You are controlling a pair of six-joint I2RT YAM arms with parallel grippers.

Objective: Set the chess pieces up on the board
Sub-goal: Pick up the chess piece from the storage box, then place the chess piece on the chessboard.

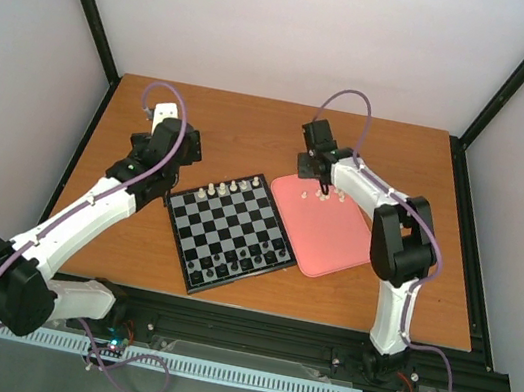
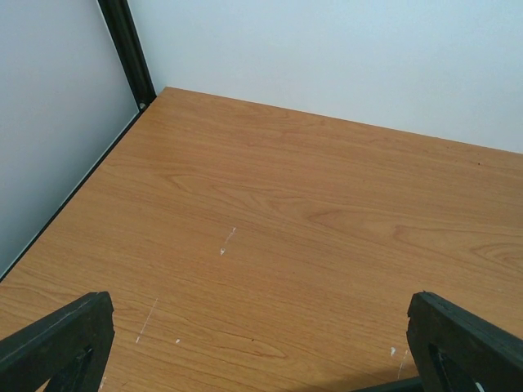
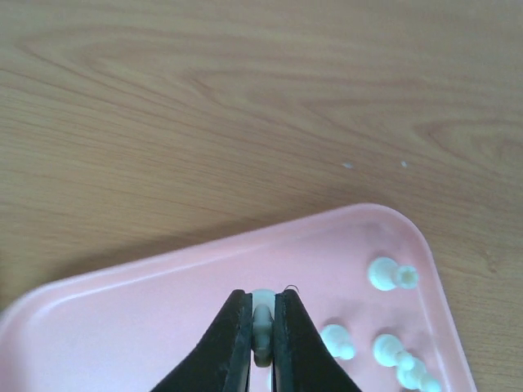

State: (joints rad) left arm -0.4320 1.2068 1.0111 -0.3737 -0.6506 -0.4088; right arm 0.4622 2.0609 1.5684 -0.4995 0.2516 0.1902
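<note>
**Top external view:** The board is seen at the middle of the bench, turned at an angle, with the pink tray just beside it on the side toward the bench's right edge. A row of white pieces is lined up along the board's far side, and dark pieces are grouped along its near side. The right fingers are lowered over the tray's far end, where a few more white pieces are scattered.

**Left wrist view:** The left fingers are spread wide with nothing between them. Mostly bare bench is framed, up to its far left corner. The board's dark edge just shows at the bottom, but no pieces are shown here.

**Right wrist view:** The pink tray is viewed from close above, with the wood of the bench beyond its rim. The right fingers are pressed together on a single white piece, which is pinched upright between the tips so that its rounded top, stem and wider base are exposed. Several loose pieces are left in the tray's corner toward the right of this view, near the fingers but apart from them. They are standing upright.
</note>
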